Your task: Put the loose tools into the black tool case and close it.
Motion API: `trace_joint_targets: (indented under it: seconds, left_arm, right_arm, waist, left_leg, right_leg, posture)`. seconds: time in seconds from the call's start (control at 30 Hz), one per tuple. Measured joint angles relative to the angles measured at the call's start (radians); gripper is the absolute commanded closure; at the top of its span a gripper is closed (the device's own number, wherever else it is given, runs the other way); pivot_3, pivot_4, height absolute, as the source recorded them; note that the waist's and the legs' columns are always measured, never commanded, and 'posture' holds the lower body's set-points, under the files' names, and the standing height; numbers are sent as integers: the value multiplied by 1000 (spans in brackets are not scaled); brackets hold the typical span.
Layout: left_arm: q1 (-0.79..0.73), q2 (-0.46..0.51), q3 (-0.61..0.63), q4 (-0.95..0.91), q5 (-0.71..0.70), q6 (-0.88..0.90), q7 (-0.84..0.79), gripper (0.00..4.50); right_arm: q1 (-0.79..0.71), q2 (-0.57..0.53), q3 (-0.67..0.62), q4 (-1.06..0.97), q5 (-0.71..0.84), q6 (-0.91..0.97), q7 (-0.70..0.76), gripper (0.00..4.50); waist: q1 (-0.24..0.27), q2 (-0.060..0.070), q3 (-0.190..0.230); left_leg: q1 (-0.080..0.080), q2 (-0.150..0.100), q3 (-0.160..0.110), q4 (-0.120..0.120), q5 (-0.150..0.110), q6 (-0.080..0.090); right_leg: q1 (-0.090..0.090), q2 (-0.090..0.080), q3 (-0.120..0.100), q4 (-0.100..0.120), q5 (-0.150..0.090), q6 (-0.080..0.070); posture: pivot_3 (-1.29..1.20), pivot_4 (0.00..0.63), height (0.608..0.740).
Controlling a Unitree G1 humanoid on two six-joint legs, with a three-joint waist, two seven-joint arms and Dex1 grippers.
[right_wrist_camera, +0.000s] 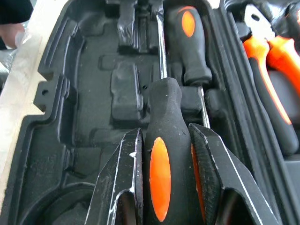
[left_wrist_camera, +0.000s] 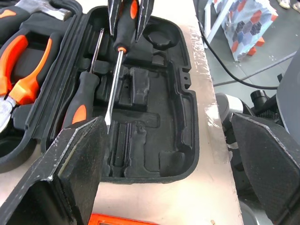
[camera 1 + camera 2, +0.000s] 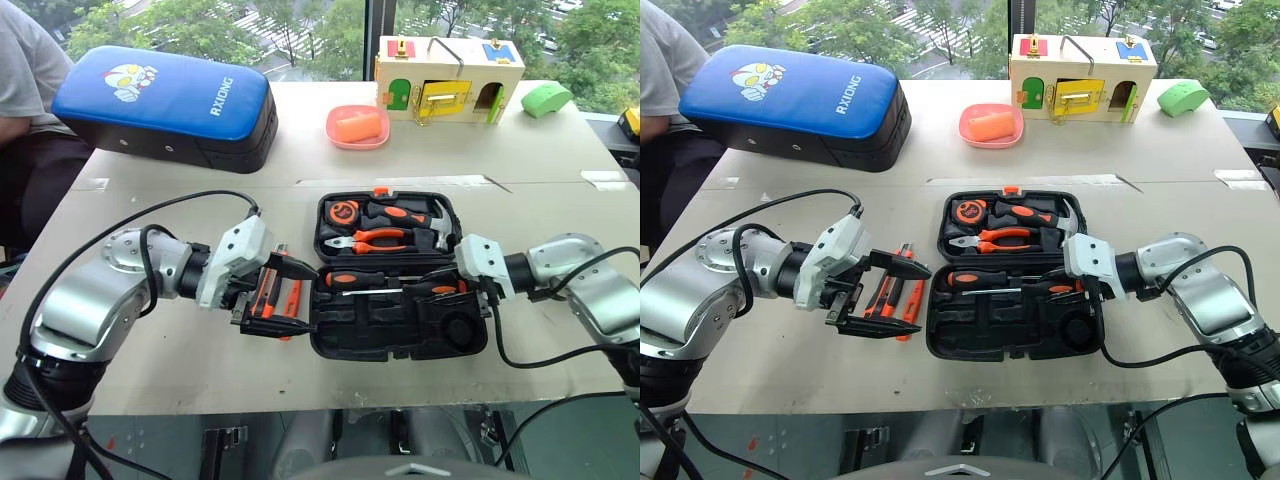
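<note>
1. The black tool case (image 3: 400,335) is moulded plastic, lying open, its near half full of tool-shaped recesses; the far half holds a hammer (image 3: 425,215), orange-handled pliers (image 3: 370,241) and a round tape measure (image 3: 343,212).
2. The right gripper (image 1: 164,154) is clamped on the black, orange-inlaid handle of a screwdriver (image 1: 164,140), its slim steel shaft reaching over the case's recesses.
3. Just beside that shaft, a second screwdriver (image 3: 360,279) lies seated in the case.
4. The left gripper (image 3: 290,297) stands wide open, holding nothing, just left of the case.
5. Beneath its fingers, a black-orange utility knife (image 3: 884,293) and a slim orange tester screwdriver (image 3: 910,305) lie on the table (image 3: 200,360).
</note>
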Motion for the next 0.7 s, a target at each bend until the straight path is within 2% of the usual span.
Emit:
trace_joint_targets:
  seconds: [0.33, 0.43, 0.5, 0.53, 0.57, 0.6, 0.63, 0.7]
  left_arm:
    - [12, -2, 1, -4, 9, -43, 14, 0]
    - [12, -10, 0, -2, 11, -52, 22, 0]
    - [12, -10, 0, -2, 13, -52, 23, 0]
    - [11, -11, 0, -1, 16, -52, 24, 0]
    - [9, -11, 0, 0, 17, -52, 26, 0]
    - [7, -11, 0, 0, 17, -52, 28, 0]
    - [5, -12, 0, 0, 17, -51, 30, 0]
    - [-3, -15, 0, 0, 17, -51, 31, 0]
  right_arm:
    - [-19, 4, 3, 40, -61, -20, 20, 3918]
    - [-18, -1, 2, 39, -67, -34, 39, 2462]
    - [-18, -1, 2, 39, -66, -30, 44, 1870]
    - [-18, 1, 0, 37, -61, -17, 42, 1405]
    - [-18, 7, -3, 34, -52, -3, 39, 1183]
    - [-19, 19, -15, 23, -25, 38, 32, 638]
    - [-28, 33, -24, 8, 4, 77, 23, 343]
    - [-45, 40, -32, -17, 35, 118, 17, 343]
  waist:
    - [0, 0, 0]
    - [0, 0, 0]
    - [0, 0, 0]
    - [-1, 0, 0]
    - [-1, 0, 0]
    - [-1, 0, 0]
    - [-1, 0, 0]
    - [-1, 0, 0]
  left_leg:
    - [0, 0, 0, 0, 0, 0]
    - [0, 0, 0, 0, 0, 0]
    - [0, 0, 0, 0, 0, 0]
    - [0, 0, 0, 0, 0, 0]
    - [0, 0, 0, 0, 0, 0]
    - [0, 0, 0, 0, 0, 0]
    - [0, 0, 0, 0, 0, 0]
    - [0, 0, 0, 0, 0, 0]
  right_leg:
    - [0, 0, 0, 0, 0, 0]
    - [0, 0, 0, 0, 0, 0]
    - [0, 0, 0, 0, 0, 0]
    - [0, 0, 0, 0, 0, 0]
    - [0, 0, 0, 0, 0, 0]
    - [0, 0, 0, 0, 0, 0]
    - [0, 0, 0, 0, 0, 0]
    - [0, 0, 0, 0, 0, 0]
  posture:
    - [0, 150, 735]
    - [0, 150, 735]
    - [0, 150, 735]
    - [0, 150, 735]
    - [0, 150, 735]
    - [0, 150, 735]
    - [0, 150, 735]
    - [0, 150, 735]
